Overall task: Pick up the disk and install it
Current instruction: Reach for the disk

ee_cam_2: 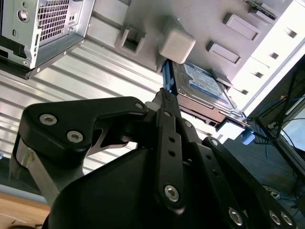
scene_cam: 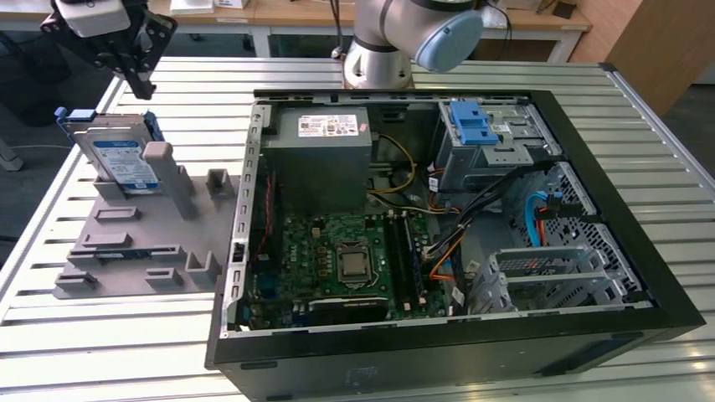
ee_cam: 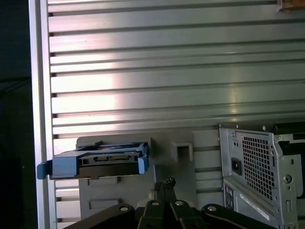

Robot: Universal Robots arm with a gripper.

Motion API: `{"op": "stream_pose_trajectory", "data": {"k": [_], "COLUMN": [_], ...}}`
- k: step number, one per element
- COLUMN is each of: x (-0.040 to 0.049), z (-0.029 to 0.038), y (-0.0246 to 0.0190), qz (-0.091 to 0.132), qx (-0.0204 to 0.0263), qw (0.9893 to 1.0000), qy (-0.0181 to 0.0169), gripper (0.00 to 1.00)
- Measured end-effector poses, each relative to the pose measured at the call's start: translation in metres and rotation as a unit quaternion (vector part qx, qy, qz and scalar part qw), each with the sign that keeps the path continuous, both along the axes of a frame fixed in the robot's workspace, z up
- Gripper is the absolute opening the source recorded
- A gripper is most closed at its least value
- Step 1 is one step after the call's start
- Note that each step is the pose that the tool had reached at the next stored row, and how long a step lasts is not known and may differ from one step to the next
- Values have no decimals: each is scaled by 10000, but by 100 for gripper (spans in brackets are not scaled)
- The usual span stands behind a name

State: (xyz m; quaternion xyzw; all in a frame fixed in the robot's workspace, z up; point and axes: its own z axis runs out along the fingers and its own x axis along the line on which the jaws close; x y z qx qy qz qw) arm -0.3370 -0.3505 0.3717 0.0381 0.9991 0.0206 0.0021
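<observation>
Currently the claw hangs just above the disk, apart from it, over the grey fixture that sits beside the open computer case. In both wrist views the fingertips look pressed together with nothing between them (empty, as far as I can judge). The disk stands on edge in the fixture, leaning back a little with its label face showing. It is just outside the case wall on the exterior view's left, and not yet inside the case. I'd expect it to be rigid and dense for its size, with smooth metal faces that could slip, and unkind to knocks. The free upper end looks the safest hold to me, pinched across the two flat faces between the blue rails.
</observation>
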Motion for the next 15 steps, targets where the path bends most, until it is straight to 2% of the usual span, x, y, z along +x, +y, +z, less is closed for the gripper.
{"op": "stream_pose_trajectory", "data": {"k": [15], "x": [-146], "z": [-18], "y": [0], "qz": [0], "qx": [0], "qw": [10000], "qy": [0], "gripper": [11]}}
